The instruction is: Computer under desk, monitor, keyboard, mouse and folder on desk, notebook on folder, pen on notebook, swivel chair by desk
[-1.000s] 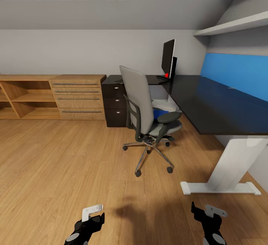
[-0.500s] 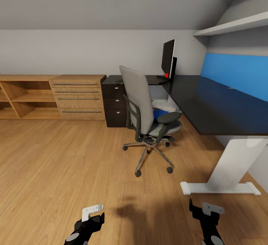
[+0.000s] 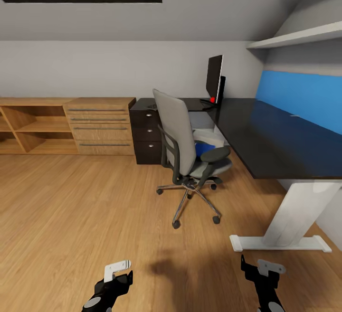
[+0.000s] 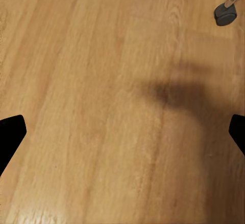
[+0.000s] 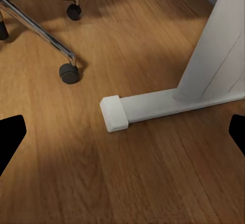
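In the bedroom, facing the L-shaped workspace:
Desk: the desk runs along the right wall, black top bare in its near part, on a white leg whose foot also shows in the right wrist view.
Monitor: the monitor stands at the far corner of the top.
Swivel chair: the swivel chair sits just beside the desk's inner edge, back turned toward the robot.
Folder: the folder lies on the seat, a blue patch between back and armrest.
Left gripper: the left gripper hangs low over the wood floor, jaws spread wide, holding nothing.
Right gripper: the right gripper hovers near the leg's foot, jaws likewise apart and empty.
Handling: the folder looks thin, light, stiff and probably slick; likely best pinched at an edge overhanging the seat front.
Caution: the chair rolls on castors, so a push may shift it.
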